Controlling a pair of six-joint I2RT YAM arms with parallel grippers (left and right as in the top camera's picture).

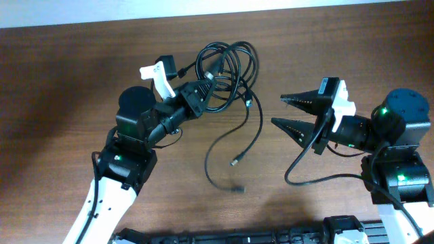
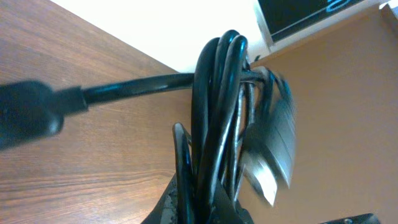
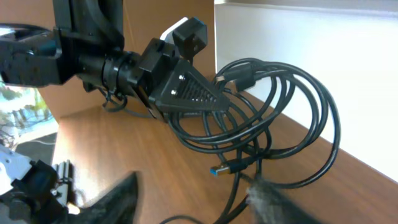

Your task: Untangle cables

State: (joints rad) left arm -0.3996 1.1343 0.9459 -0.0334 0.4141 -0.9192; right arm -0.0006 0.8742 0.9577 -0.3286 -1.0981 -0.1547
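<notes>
Brown wooden bench [image 1: 68,102]: we see our left end effector [image 1: 203,91] clamped on the cables [image 1: 224,68], right end effector [image 1: 277,111] spread open beside them.

A brown wood-grain table [image 1: 68,102] borders a white surface [image 3: 311,37].

The top view is bright and sharp with soft shadows. In the left wrist view the cables [image 2: 214,112] look blurry. In the right wrist view the fingers [image 3: 118,202] are fuzzy and the upper right glares white.
</notes>
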